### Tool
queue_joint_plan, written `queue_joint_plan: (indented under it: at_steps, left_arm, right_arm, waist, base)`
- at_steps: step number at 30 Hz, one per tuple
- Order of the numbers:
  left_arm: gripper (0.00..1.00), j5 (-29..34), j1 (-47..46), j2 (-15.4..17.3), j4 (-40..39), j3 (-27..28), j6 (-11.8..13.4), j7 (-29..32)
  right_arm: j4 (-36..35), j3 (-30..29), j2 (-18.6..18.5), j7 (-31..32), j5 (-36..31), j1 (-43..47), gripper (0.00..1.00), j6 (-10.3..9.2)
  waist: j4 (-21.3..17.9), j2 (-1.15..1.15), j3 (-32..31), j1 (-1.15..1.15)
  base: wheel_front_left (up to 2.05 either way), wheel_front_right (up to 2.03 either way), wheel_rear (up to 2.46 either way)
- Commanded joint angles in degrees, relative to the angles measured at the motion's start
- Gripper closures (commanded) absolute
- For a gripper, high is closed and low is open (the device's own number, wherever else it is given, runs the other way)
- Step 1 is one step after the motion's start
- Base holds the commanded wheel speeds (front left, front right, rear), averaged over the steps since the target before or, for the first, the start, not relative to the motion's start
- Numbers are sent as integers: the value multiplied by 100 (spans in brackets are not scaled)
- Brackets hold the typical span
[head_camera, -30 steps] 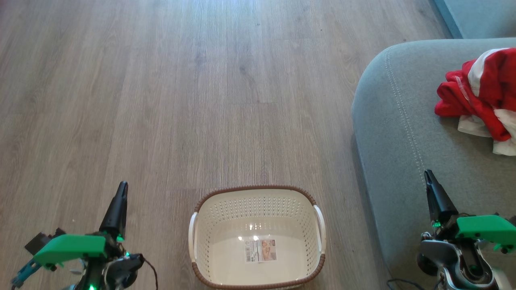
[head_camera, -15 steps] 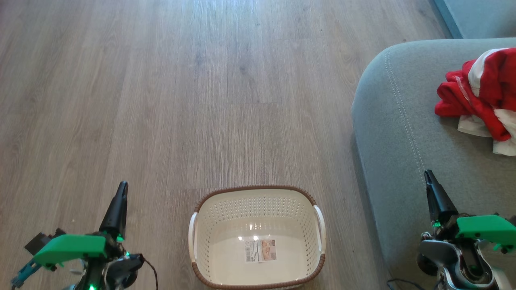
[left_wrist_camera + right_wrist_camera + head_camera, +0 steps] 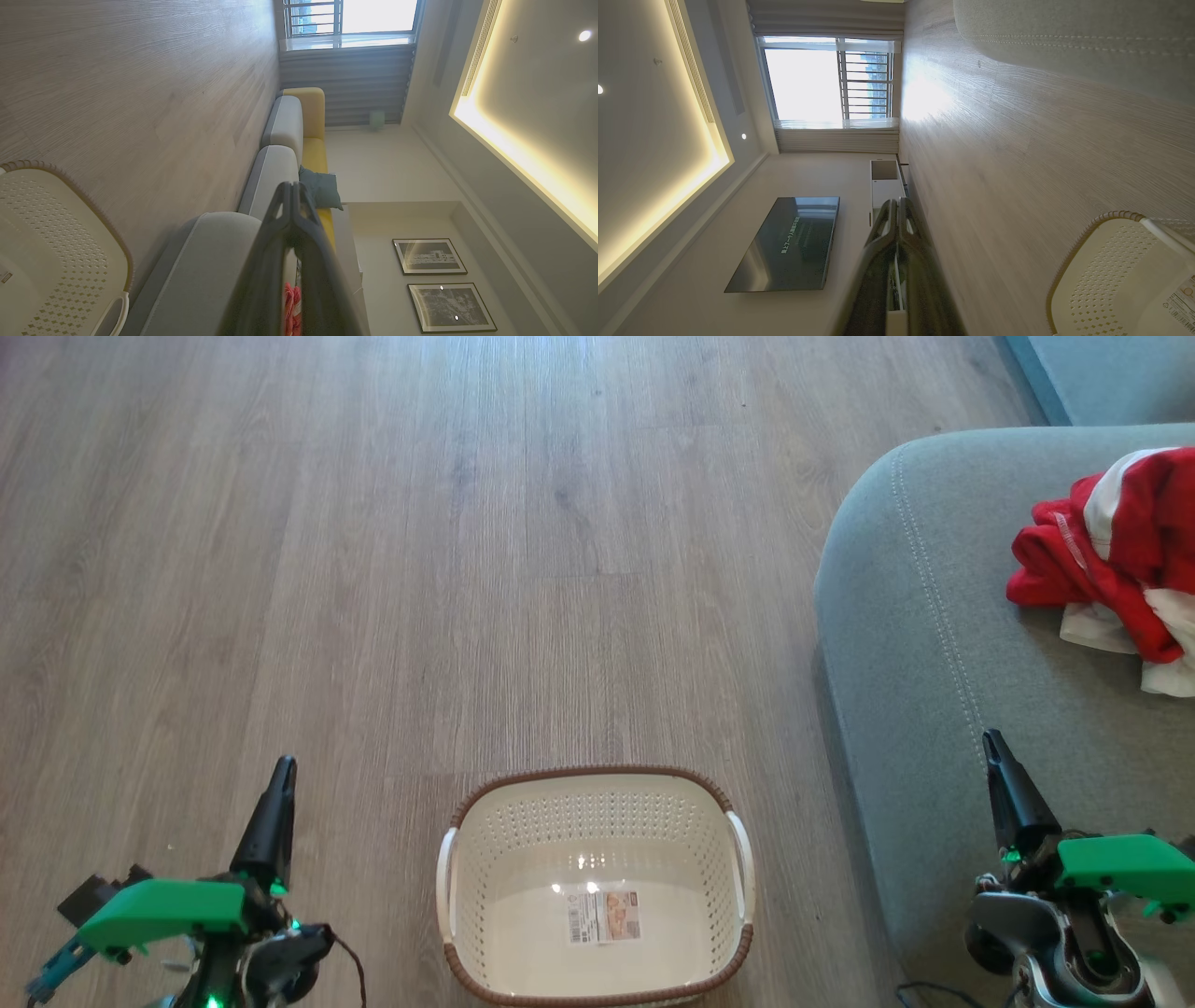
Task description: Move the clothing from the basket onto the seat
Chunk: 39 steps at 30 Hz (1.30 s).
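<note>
A small oval cream plastic laundry basket (image 3: 597, 771) with perforated sides, a brown woven-look rim and white side handles stands on the grey wood-grain floor (image 3: 467, 569), low in the middle of the head view. Nothing lies in it but a printed label (image 3: 604, 917) stuck to its bottom. To its right, just beside it, is the rounded corner of a large grey-green upholstered sofa seat (image 3: 915, 644) with pale stitched seams. The clothing (image 3: 1116, 555), a crumpled heap of soft bright red fabric with white panels, rests on the seat cushion toward the right edge of that view, well apart from the basket.

The left jaws sit at the lower left, over the floor to the left of the basket; their two long dark fingers (image 3: 271, 821) are pressed together and grip nothing. The right jaws sit at the lower right, over the front of the seat, fingers (image 3: 1013, 798) likewise closed tight and empty.

In the left wrist view the closed fingers (image 3: 271, 242) point along the seat (image 3: 205, 261), with the basket (image 3: 60, 228) at one side and a sliver of red clothing (image 3: 292, 303) between the finger bases. The right wrist view shows closed fingers (image 3: 878, 247), the basket (image 3: 1106, 261), the seat's edge (image 3: 1064, 28) and a dark wall-mounted television (image 3: 789, 242).
</note>
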Motion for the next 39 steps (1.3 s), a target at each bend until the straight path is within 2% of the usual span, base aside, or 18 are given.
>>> queue_joint_plan:
  at_steps: [1,39]
  left_arm:
    - [100,-28,-269,43,-183,226,-52,44]
    - [100,-26,-269,41,-183,229,-52,46]
  right_arm:
    - [-223,97,-18,36,33,-214,100,0]
    - [-223,98,-18,35,34,-214,100,0]
  waist:
    - [0,0,0,0]
    - [0,0,0,0]
  base:
    - [0,0,0]
    - [0,0,0]
